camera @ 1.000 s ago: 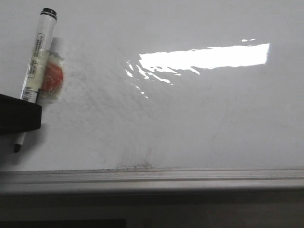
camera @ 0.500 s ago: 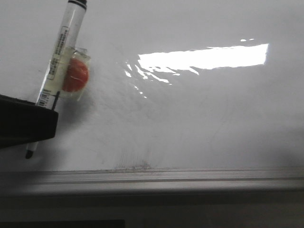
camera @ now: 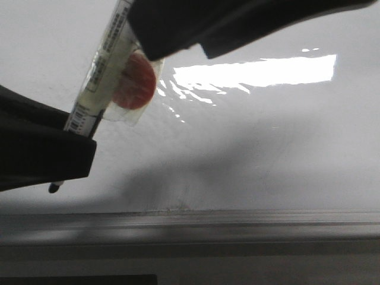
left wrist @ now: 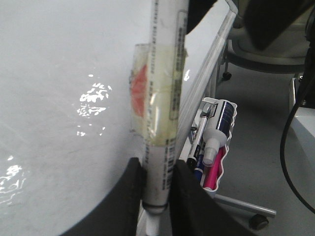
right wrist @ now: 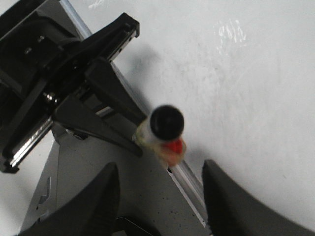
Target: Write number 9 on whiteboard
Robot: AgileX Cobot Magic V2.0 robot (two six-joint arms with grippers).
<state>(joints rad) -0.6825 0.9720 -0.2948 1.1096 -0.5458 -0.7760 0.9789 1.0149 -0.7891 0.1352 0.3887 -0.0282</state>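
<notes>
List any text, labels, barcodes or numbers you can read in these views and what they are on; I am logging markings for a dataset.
No text can be read.
Marker: a printed label and barcode run along the barrel, too small and blurred to read.
Bottle in the tray beside the board: blue label, no letters legible.
Whiteboard: no writing visible, no number 9 yet, only faint smudges.

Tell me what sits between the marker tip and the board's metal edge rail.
Only bare whiteboard, shadowed, lies between the marker tip and the rail in the front view; no ink yet.
</notes>
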